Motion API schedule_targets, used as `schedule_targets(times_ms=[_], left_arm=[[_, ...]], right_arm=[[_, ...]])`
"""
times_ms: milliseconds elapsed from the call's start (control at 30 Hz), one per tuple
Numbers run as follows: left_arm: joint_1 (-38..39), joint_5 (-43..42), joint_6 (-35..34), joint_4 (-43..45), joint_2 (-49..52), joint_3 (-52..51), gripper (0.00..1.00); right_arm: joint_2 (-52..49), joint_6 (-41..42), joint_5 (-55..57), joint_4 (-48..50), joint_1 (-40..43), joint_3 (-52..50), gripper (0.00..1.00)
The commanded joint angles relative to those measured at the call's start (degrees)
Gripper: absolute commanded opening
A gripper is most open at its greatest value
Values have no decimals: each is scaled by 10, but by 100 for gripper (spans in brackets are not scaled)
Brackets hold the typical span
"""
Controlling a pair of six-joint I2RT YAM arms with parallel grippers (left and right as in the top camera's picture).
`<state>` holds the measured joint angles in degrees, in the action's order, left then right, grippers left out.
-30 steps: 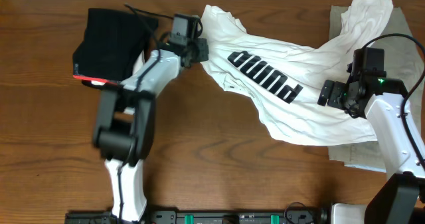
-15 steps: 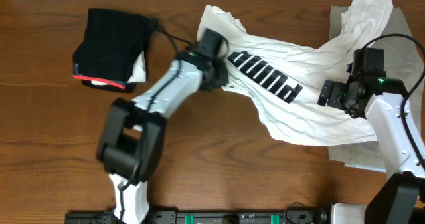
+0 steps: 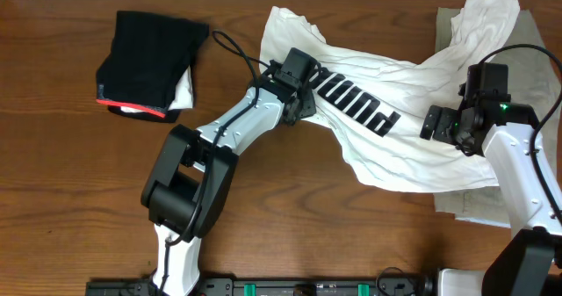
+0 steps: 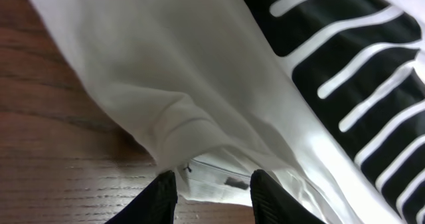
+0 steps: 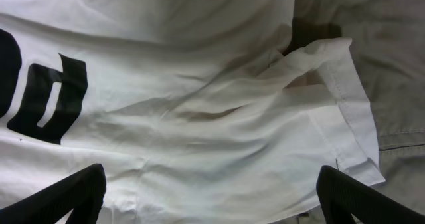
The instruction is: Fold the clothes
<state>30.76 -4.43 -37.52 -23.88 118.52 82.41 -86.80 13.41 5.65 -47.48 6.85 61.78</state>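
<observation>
The clothes lie on a wooden table. A large white T-shirt (image 3: 395, 155) with black striped print (image 3: 356, 98) sprawls crumpled from top centre to the right. My left gripper (image 3: 299, 103) sits at its left edge. In the left wrist view the gripper (image 4: 212, 197) is open, its fingers (image 4: 163, 197) straddling the shirt's hem (image 4: 219, 174) where it meets the wood. My right gripper (image 3: 436, 125) hovers over the shirt's right part. Seen from the right wrist, this gripper (image 5: 211, 184) is wide open above the white cloth, empty. A sleeve (image 5: 332, 84) lies ahead of it.
A folded black garment with a red edge (image 3: 145, 59) rests at the far left. A grey-beige garment (image 3: 479, 204) lies under the shirt at the right, also shown as grey cloth (image 5: 398, 51) in the right wrist view. Bare wood (image 3: 70, 173) spans the front left.
My left arm has swung right, from beside the black garment onto the white shirt's left edge, and its jaws have spread wider. The right arm has not moved.
</observation>
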Motion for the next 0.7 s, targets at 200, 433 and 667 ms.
schedule_targets(times_ms=[200, 433, 667], left_arm=[[-2, 84, -9, -34, 20, 2, 40], [-2, 103, -9, -45, 20, 2, 40], [-2, 149, 11, -45, 20, 2, 28]], right_arm=[[-2, 9, 6, 1, 7, 3, 99], [-2, 9, 6, 1, 7, 3, 99], [-2, 7, 17, -1, 7, 3, 99]])
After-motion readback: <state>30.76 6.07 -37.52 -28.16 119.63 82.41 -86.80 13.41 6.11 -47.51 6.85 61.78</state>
